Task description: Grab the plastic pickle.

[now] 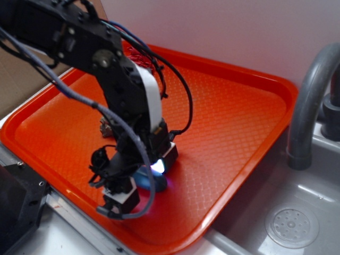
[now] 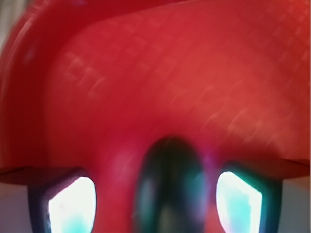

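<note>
1. Gripper (image 2: pixel 163 199): fingers (image 2: pixel 73 204) spread apart, one on each side of the plastic pickle (image 2: pixel 167 189), not visibly touching it.
2. Plastic pickle: lies on the orange tray (image 1: pixel 234 106), near its near edge.
3. Grey faucet (image 1: pixel 308 101): right, beyond the tray.

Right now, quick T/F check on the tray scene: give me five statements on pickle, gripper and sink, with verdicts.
1. The pickle lies between the two fingers of the gripper. True.
2. The pickle is already lifted clear above the tray. False: it sits low at the tray surface.
3. The tray is blue. False: it is orange-red.
4. A faucet stands over a sink beside the tray. True.
5. The gripper hangs over the sink drain. False: it is over the tray's near part.
</note>
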